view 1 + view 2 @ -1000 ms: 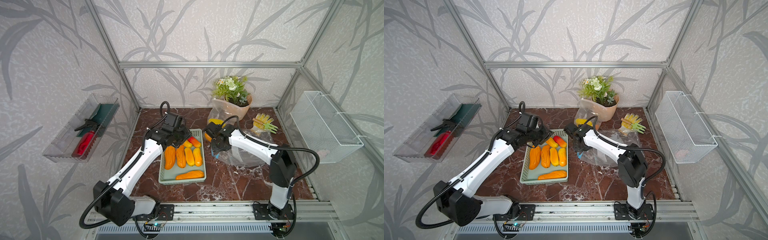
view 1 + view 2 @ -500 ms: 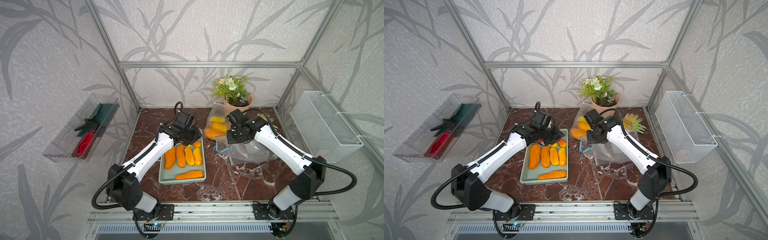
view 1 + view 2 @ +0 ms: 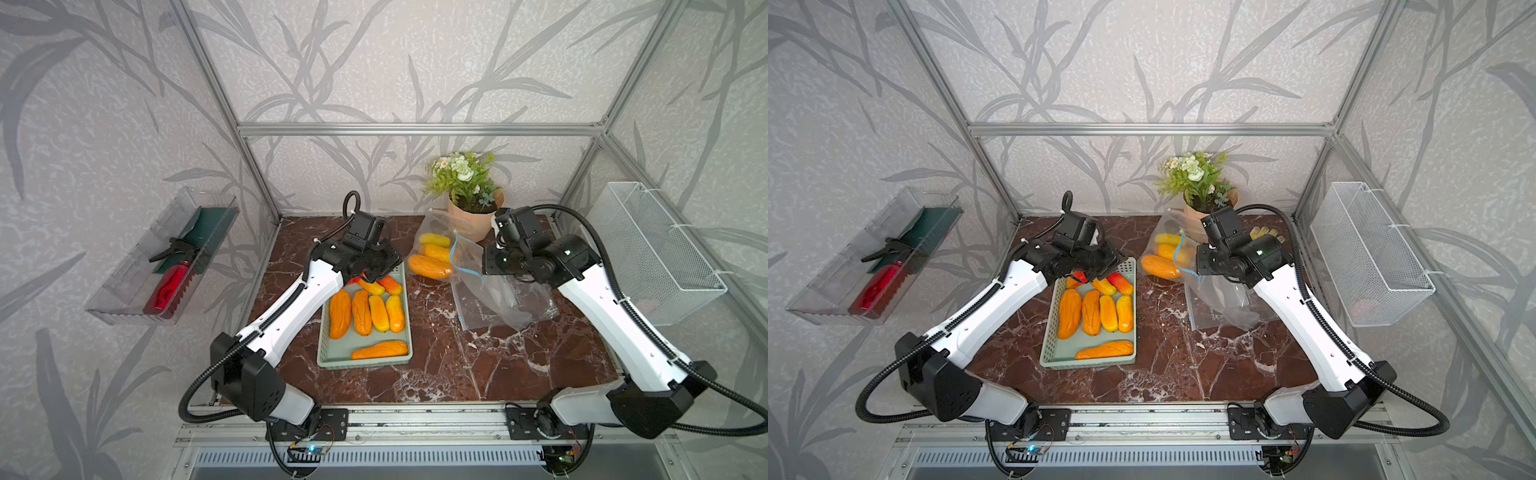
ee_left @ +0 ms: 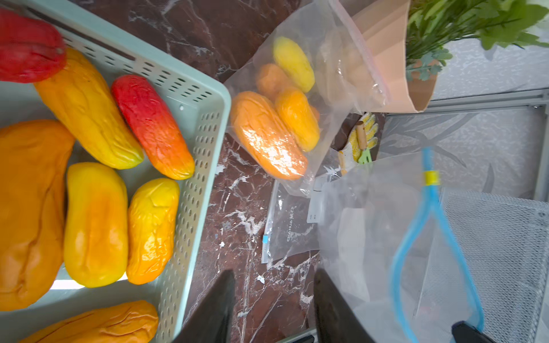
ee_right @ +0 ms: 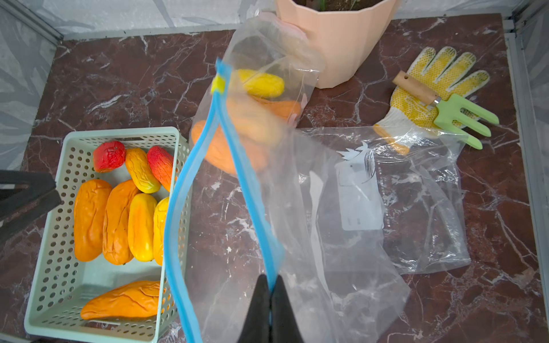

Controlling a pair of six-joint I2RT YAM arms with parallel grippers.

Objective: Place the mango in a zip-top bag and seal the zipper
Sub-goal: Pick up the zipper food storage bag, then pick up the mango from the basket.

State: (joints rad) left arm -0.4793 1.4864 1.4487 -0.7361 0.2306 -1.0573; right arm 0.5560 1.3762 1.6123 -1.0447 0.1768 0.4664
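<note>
Clear crinkly plastic zip-top bag (image 3: 496,297) hangs empty off the right gripper (image 5: 269,279), whose jaws are pinched together on the light-blue zipper strip (image 5: 235,154). The strip's two halves splay apart from the small yellow slider (image 5: 218,84) onward, so the mouth is open and turned toward the mint-green perforated basket (image 3: 361,365). Left gripper (image 4: 273,276) hovers by the basket's far corner on the bag's side, jaws apart and holding nothing; the left wrist view shows only red-brown marble bench (image 3: 436,365) in the gap. Soft orange and yellow mangoes (image 4: 95,225) all lie in the basket, none in the held bag. A second clear bag of mangoes (image 3: 432,257) sits by the peach flowerpot (image 3: 473,220); I read that one as done and not ours. Step as I read it: bag is presented, pick not yet made. Next move calls for the left to drop onto one mango, close across its narrow width, clear the basket wall and feed it into the mouth. The opening looks slim, so a smaller mango is probably the safer choice. The zipper run comes after that.
</note>
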